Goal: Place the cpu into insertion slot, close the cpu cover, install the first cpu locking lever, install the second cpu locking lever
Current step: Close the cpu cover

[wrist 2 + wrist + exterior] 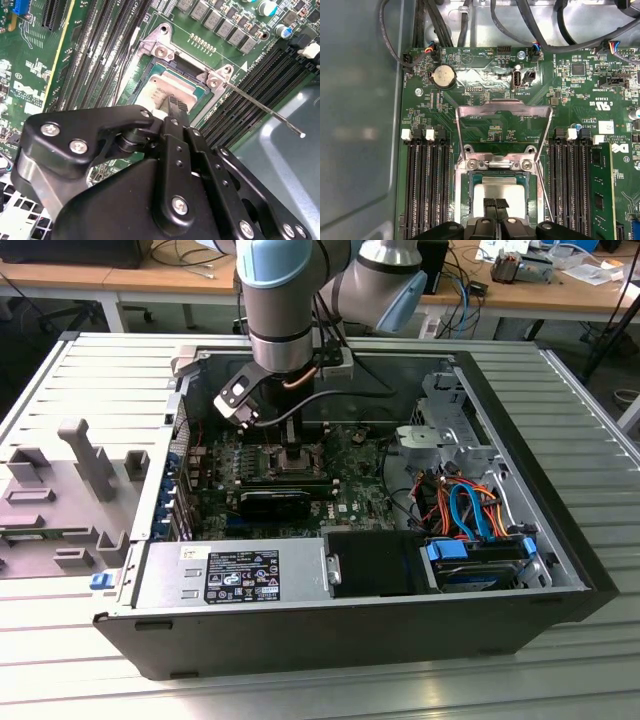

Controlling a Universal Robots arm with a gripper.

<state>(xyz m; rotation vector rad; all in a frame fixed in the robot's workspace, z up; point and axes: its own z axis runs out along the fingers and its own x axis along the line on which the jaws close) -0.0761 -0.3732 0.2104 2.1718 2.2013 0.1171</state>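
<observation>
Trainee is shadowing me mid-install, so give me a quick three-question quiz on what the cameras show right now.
1. True or false: the cpu cover stands raised, not closed over the cpu.
2. Where does the cpu lie? A) in the insertion slot B) on the power supply C) across the memory slots.
3. Fill in: the gripper is closest to the ____.
Key: 1 true; 2 A; 3 cpu.

Exterior view's evenly bright for me, though the case (300, 625) interior goes shadowy toward 12 o'clock. First wrist view, I get white glare on the green board (475, 77) beside the coin cell (442, 76).
</observation>
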